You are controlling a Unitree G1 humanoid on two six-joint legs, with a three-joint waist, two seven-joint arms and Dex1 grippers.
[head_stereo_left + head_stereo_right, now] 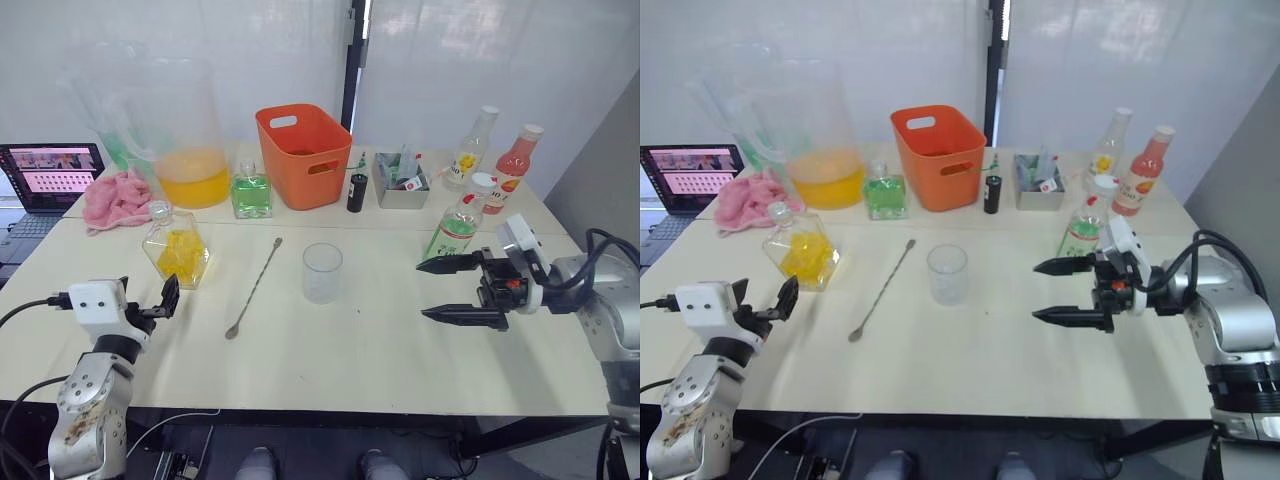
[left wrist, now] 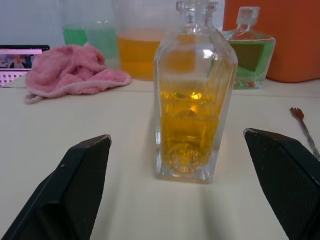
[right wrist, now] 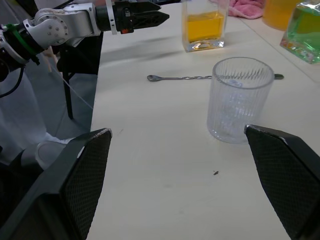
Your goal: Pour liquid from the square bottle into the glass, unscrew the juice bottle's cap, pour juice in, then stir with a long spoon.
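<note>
Square bottle [image 2: 194, 95] upright on counter [image 1: 350, 340], near left edge, untouched.
Glass, half full: prob. heavy, slick, breakable; best gripped across flat faces mid-body. Left gripper [image 1: 166, 297] wide open just short of it; right gripper [image 1: 447, 290] wide, empty.

Square bottle [image 1: 177, 250] yellow liquid; basket [image 1: 303, 155] orange; towel [image 1: 116, 198] pink.

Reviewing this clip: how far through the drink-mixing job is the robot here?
Nothing done: the glass is empty and the juice bottle capped. In hand: open left gripper faces the square bottle, not touching. Right gripper is open. Both pours, uncapping, and stirring with the long spoon remain.
</note>
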